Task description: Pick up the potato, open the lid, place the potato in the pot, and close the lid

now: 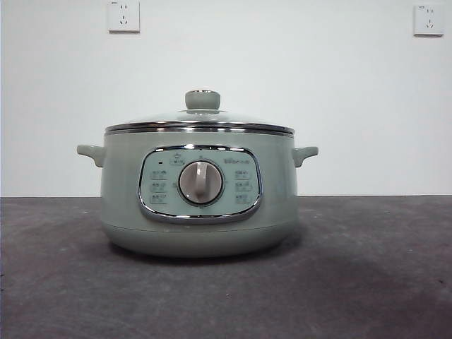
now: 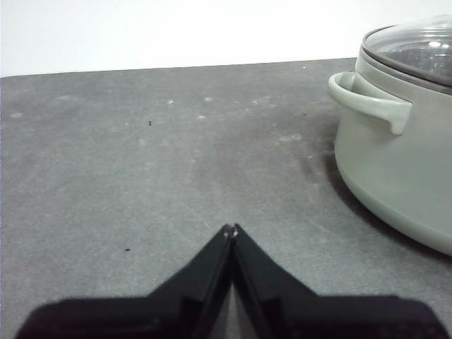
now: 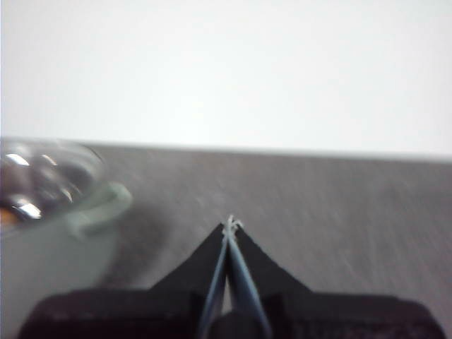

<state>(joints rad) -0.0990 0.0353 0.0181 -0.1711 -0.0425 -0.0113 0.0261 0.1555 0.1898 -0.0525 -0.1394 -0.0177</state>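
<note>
The lid (image 1: 200, 116) is seated on the pot (image 1: 198, 191); the left gripper (image 2: 231, 229) and right gripper (image 3: 231, 223) are pressed together, empty, above the bench (image 1: 367, 282).

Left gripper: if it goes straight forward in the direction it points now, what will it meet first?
Probably nothing: the left gripper, shut, points across the bare table toward the wall. The pot stands off to one side, apparently outside that line, though depth is unclear.

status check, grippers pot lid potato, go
Left gripper and right gripper shut, empty, low over the table either side of the pot. Lid seated on the pot. Potato not clearly in view. Nothing in the way.
</note>
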